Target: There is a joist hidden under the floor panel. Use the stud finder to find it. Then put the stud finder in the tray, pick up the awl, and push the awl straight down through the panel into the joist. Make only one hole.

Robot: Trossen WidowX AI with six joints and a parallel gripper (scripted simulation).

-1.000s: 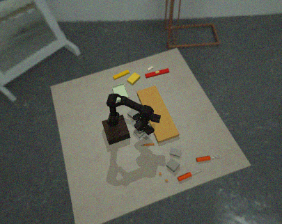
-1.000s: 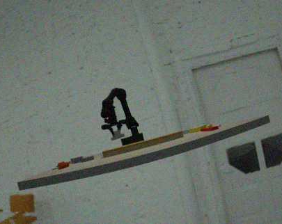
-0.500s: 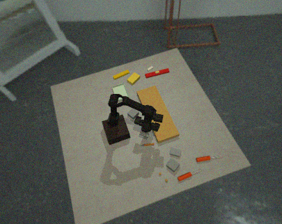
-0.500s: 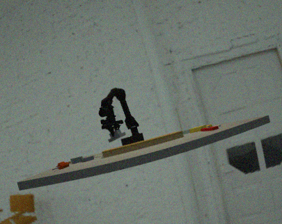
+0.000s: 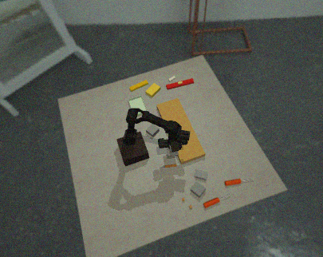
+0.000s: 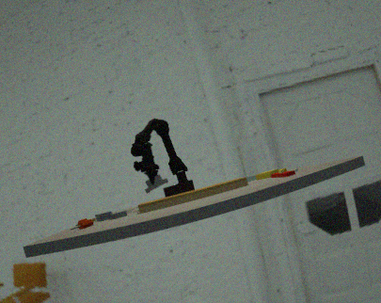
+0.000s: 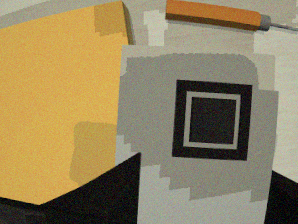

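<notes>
My gripper (image 5: pixel 173 150) (image 6: pixel 153 181) (image 7: pixel 193 166) is shut on the grey stud finder (image 6: pixel 156 184) (image 7: pixel 214 120), which has a black square with a pale outline on top. It is held in the air beside the near part of the orange-yellow floor panel (image 5: pixel 171 112) (image 6: pixel 196 197) (image 7: pixel 50 90). The awl (image 5: pixel 170 165) (image 7: pixel 212 13), with an orange handle and thin metal spike, lies on the table just off the panel's near end. A pale green flat rectangle (image 5: pixel 136 104), apparently the tray, lies behind the arm's base. The joist is hidden.
Two red-handled tools (image 5: pixel 233 182) (image 5: pixel 211 203) and grey blocks (image 5: pixel 200 174) (image 5: pixel 198 189) lie near the front right. Another grey block (image 5: pixel 152 132) is beside the arm. A yellow block (image 5: pixel 153 90), yellow bar (image 5: pixel 139 85) and red level (image 5: pixel 186 83) lie at the back.
</notes>
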